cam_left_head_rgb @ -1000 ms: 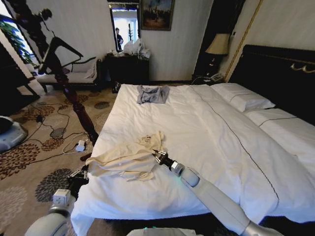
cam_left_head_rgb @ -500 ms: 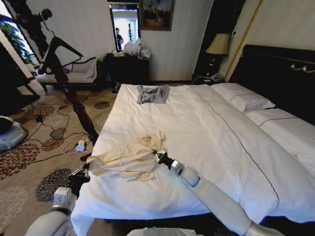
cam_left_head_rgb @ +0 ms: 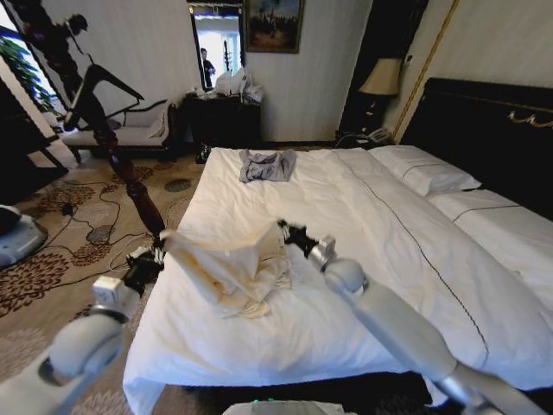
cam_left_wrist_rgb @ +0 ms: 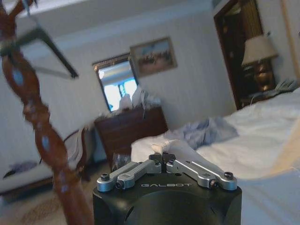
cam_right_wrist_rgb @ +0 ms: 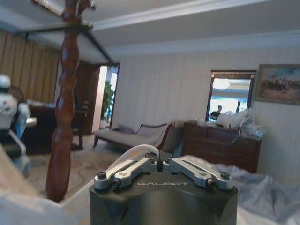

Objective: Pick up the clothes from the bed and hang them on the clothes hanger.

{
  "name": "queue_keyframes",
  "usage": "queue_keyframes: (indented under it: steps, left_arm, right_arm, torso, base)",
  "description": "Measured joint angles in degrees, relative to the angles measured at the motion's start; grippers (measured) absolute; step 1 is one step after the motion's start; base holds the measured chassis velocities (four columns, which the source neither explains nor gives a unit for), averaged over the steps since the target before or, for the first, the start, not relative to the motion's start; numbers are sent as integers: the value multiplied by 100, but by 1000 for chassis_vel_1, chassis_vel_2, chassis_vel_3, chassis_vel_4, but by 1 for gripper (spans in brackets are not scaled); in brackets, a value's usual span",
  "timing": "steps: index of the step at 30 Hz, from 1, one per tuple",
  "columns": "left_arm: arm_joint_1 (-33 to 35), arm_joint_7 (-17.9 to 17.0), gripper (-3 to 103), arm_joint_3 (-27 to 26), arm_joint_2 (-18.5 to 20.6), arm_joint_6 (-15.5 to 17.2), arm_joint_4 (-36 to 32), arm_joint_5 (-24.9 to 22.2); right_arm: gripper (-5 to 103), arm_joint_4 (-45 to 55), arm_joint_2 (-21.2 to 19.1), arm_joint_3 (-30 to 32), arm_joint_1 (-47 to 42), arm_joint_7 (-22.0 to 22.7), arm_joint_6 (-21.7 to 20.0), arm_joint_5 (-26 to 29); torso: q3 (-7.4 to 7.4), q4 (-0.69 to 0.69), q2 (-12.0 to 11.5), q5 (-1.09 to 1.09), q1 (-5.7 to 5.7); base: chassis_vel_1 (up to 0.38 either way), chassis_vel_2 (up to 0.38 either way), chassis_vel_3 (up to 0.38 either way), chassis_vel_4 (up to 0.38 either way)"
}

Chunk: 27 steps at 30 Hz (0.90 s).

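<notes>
We hold the shirt bunched and sagging onto the bed, near its foot edge, left gripper and right gripper each clamped on a fold. We should lift evenly, getting the cloth taut and clear of the duvet.

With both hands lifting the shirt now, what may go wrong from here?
1. Each hand, left and right, pinches only an edge of the shirt, so the cloth may slip out.
2. The shirt sags bunched onto the bed; its collar opening is hard to find for the hanger.
</notes>
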Motion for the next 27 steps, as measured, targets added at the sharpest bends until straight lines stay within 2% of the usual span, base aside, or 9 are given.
queue_keyframes:
  steps: [3, 5, 8, 9, 11, 14, 22, 25, 27]
  left_arm:
    - [-244, -32, 0, -88, 331, 38, -1, -270]
    - [-964, -112, 0, -34, 872, 109, 194, -785]
    - [-2138, -180, 0, 381, 1332, 176, 521, -1290]
    - [-2138, -180, 0, 381, 1332, 176, 521, -1290]
    - [-3230, -193, 0, 861, 1645, 231, 786, -1699]
    - [-3948, -147, 0, 1111, 1921, 280, 969, -2035]
    - [-4534, -67, 0, 994, 2317, 366, 987, -2544]
    - [-4637, -123, 0, 743, 2433, 446, 694, -2880]
    - [-4599, -206, 0, 308, 2545, 527, 388, -3251]
  right_arm:
    - [0, 123, -53, 76, 205, 196, -184, 434]
    - [0, 299, -194, 347, 415, 403, -390, 962]
    - [0, 467, -404, 648, 563, 530, -581, 1289]
    - [0, 467, -404, 648, 563, 530, -581, 1289]
    - [0, 646, -670, 939, 699, 645, -733, 1648]
    - [0, 822, -1026, 1202, 911, 801, -855, 2075]
    - [0, 1191, -1811, 1747, 1616, 1170, -1179, 3227]
    - [0, 1493, -2161, 2086, 1724, 1295, -1290, 3739]
    - [0, 1834, -2638, 2550, 1629, 1481, -1384, 4128]
  torso:
    - [0, 2, 0, 2, 0]
    - [0, -5, -1, 2, 0]
    - [0, -5, -1, 2, 1]
    - [0, -5, -1, 2, 1]
    - [1, -6, -1, 4, 2]
    - [0, -4, -1, 4, 1]
    - [0, 0, -1, 3, 1]
    - [-1, -2, -1, 2, 1]
    - [-2, -5, 0, 4, -1]
  base:
    - [0, 0, 0, 0]
    - [0, 0, 0, 0]
    - [0, 0, 0, 0]
    - [0, 0, 0, 0]
    - [0, 0, 0, 0]
    - [0, 0, 0, 0]
    - [0, 0, 0, 0]
    - [0, 0, 0, 0]
    - [0, 0, 0, 0]
